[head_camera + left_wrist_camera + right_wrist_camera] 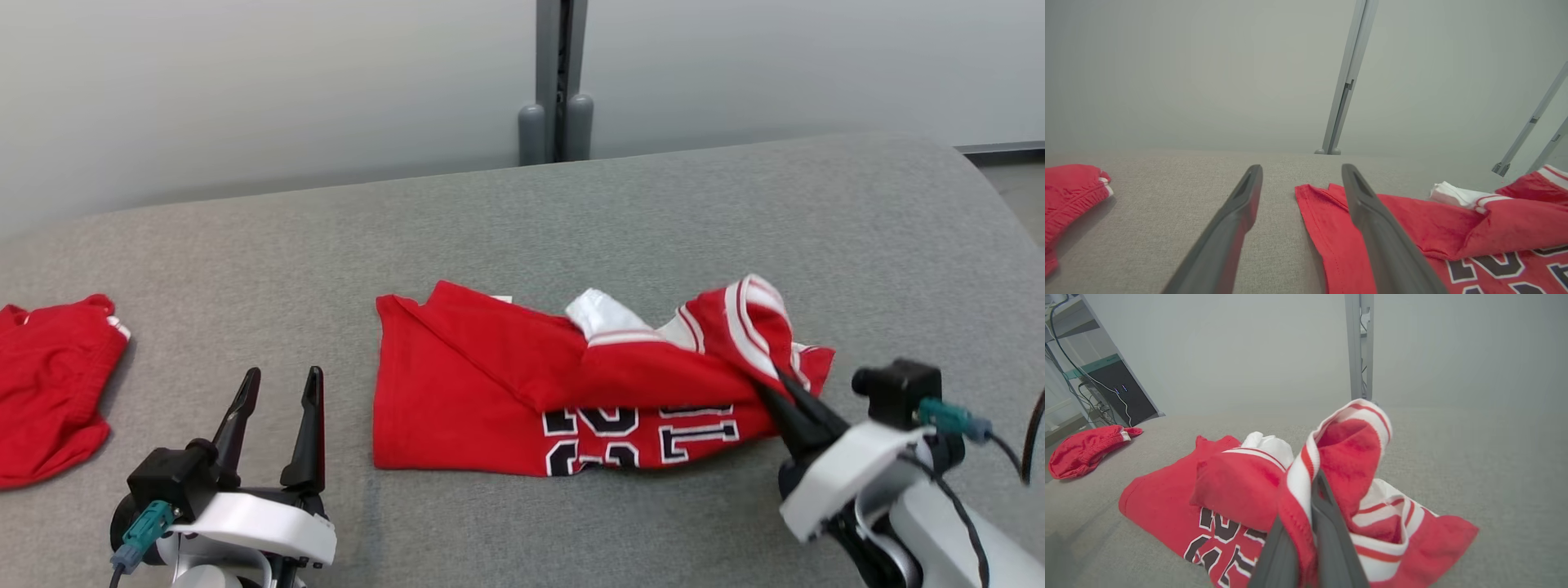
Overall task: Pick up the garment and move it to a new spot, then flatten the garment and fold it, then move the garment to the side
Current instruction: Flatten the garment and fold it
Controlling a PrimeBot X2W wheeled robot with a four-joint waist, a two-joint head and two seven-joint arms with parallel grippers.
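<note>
At garment right end, right gripper (clamped on it)

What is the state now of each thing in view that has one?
jersey: rumpled, upper part folded down over the print
red shorts: bunched up, lying apart from the jersey
left end effector: open, holding nothing
right end effector: shut on the jersey's striped edge

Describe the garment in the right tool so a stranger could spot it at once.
On the grey table, look at the middle, by the right tool. The red jersey lies there, crumpled. Unlike the red garment at the far left, it bears dark white-edged lettering.
</note>
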